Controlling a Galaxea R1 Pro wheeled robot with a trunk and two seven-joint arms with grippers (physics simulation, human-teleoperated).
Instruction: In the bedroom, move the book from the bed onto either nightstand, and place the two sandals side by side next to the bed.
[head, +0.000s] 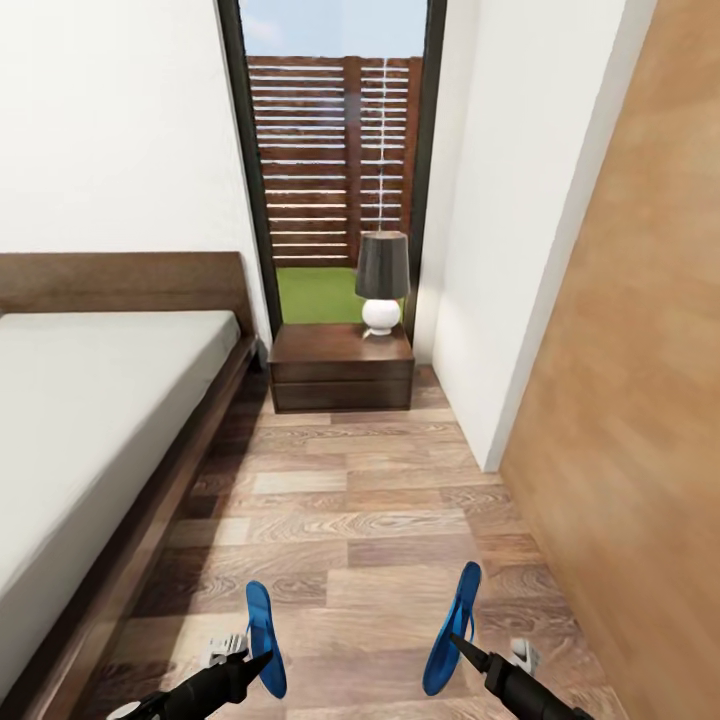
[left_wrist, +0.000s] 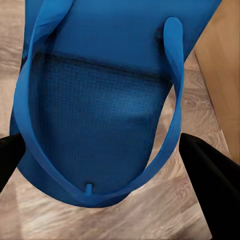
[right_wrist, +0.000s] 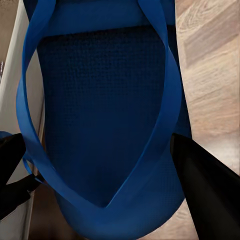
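**Two sandals carried beside the bed.**
Head view: I held the left sandal (head: 262, 640) in my left gripper (head: 252, 660) and the right sandal (head: 452, 632) in my right gripper (head: 462, 645), above the floor beside the bed (head: 90, 420), short of the nightstand (head: 342, 368). Left wrist view: fingers (left_wrist: 210, 185) clenched the blue sandal (left_wrist: 100, 110). Right wrist view: fingers (right_wrist: 205, 190) gripped the other (right_wrist: 100, 110).

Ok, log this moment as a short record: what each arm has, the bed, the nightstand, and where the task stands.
left gripper: fingers shut on left sandal, held on edge above the floor
right gripper: fingers shut on right sandal, also on edge
bed: at left, bare off-white mattress
nightstand: ahead by the window, lamp on top
floor: wood planks
task state: both sandals carried, not yet set down
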